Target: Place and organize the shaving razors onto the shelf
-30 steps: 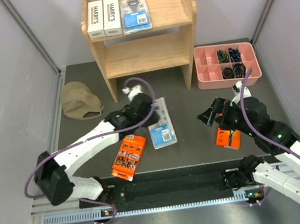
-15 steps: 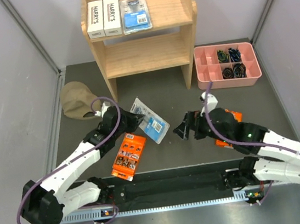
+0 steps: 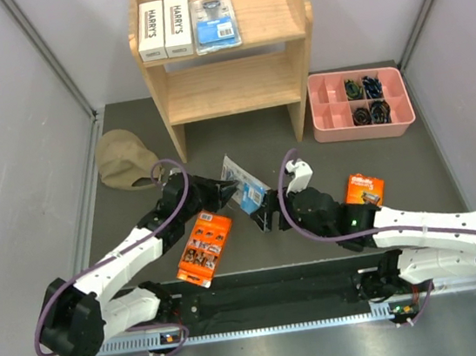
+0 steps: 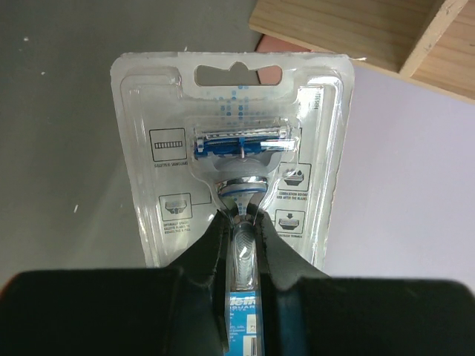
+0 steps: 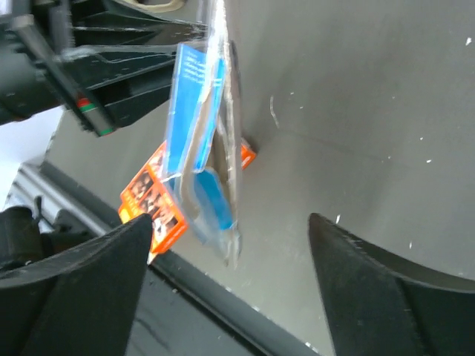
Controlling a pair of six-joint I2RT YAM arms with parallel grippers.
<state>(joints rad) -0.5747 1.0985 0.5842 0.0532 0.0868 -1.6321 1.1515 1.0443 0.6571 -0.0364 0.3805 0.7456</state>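
Counter (image 3: 446,159): dark mat with walls on L/R and back. Widest open floor is the center strip between the shelf legs and the arms.

Shelf (image 3: 226,87) at back center. The lower tier is bare, and the right half of the top tier is free up to the side panel.

Pink tray (image 3: 364,132) sits just right of the shelf leg, near the right wall. Tan cap (image 3: 126,160) lies by the left leg.

Top tier, left to right: 2 Harry's boxes (image 3: 151,30) (image 3: 177,26) side by side and touching, then shelved blister pack (image 3: 216,21) just beside them, its front edge at the shelf lip.

Orange pack A (image 3: 204,248) lies flat near the front rail, under the L arm. Orange pack B (image 3: 363,189) lies flat beside the R arm.

Held blister pack (image 4: 241,170) is mid-counter, tilted, and looks clear of the surface. It shows edge-on in the right wrist view (image 5: 204,148).

Left hand (image 4: 241,222) is clamped on its middle, hang-hole end pointing away.

Right hand (image 5: 230,282) has its fingers spread wide, with the pack's lower corner between them and a gap on both sides.
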